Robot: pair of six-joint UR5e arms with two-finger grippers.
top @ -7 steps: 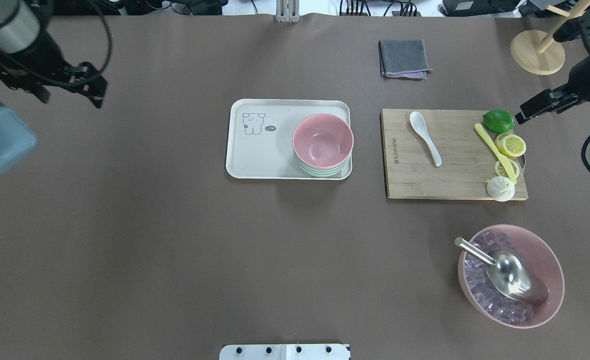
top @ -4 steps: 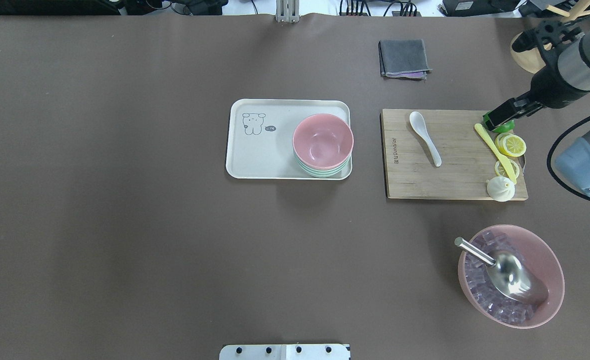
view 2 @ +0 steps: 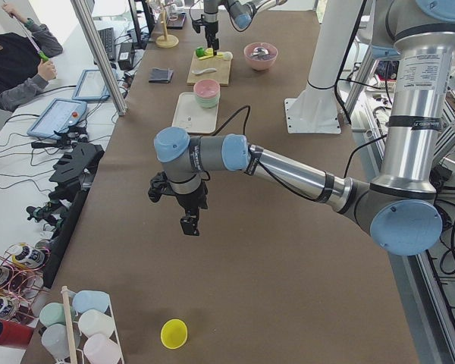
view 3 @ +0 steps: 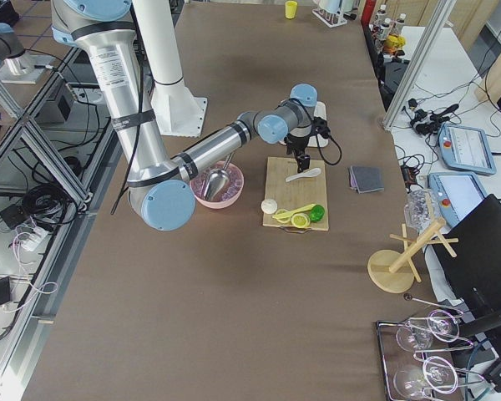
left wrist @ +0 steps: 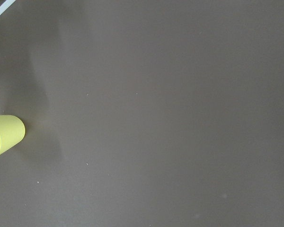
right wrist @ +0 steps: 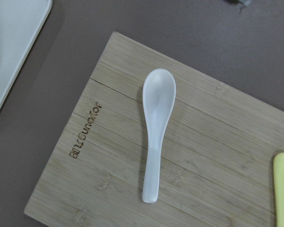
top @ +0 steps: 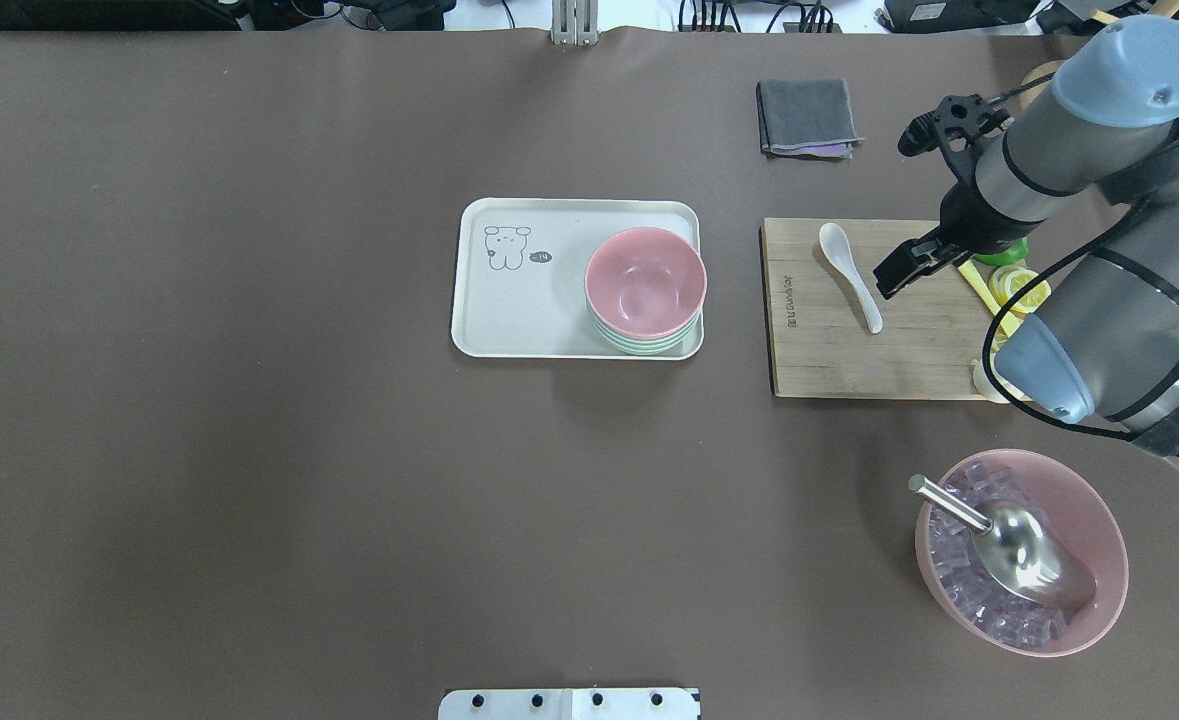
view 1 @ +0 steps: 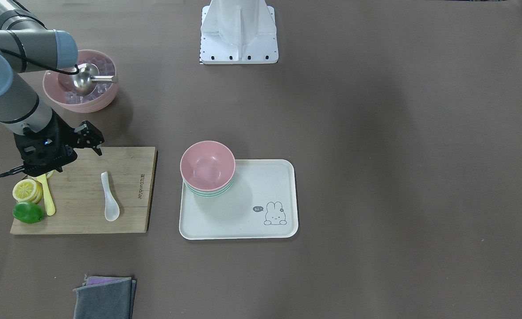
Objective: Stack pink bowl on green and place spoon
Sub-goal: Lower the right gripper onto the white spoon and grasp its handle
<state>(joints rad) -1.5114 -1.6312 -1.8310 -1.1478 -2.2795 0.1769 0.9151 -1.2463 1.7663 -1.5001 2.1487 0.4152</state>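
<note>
A pink bowl [top: 646, 280] sits stacked on green bowls [top: 649, 344] at the right end of a cream tray [top: 524, 310]. A white spoon [top: 849, 272] lies on a wooden cutting board [top: 839, 360]; it also shows in the right wrist view [right wrist: 156, 127] and the front view [view 1: 109, 197]. My right gripper [top: 894, 278] hovers just right of the spoon, above the board; in the front view [view 1: 93, 139] its jaws look open and empty. My left gripper [view 2: 188, 225] shows only in the exterior left view, far off over bare table; it is empty, but I cannot tell whether it is open or closed.
Lemon slices [top: 1021, 288], a lime [view 1: 28, 212] and a yellow knife [view 1: 48, 199] lie on the board's right part. A big pink bowl of ice [top: 1099, 560] with a metal scoop [top: 1024, 545] stands front right. A grey cloth [top: 807, 117] lies behind. A yellow cup [left wrist: 2, 137] lies near my left gripper.
My right arm has moved a short way left from by the lime to above the board beside the spoon. My left arm has left the overhead view. Bowls and spoon have not moved.
</note>
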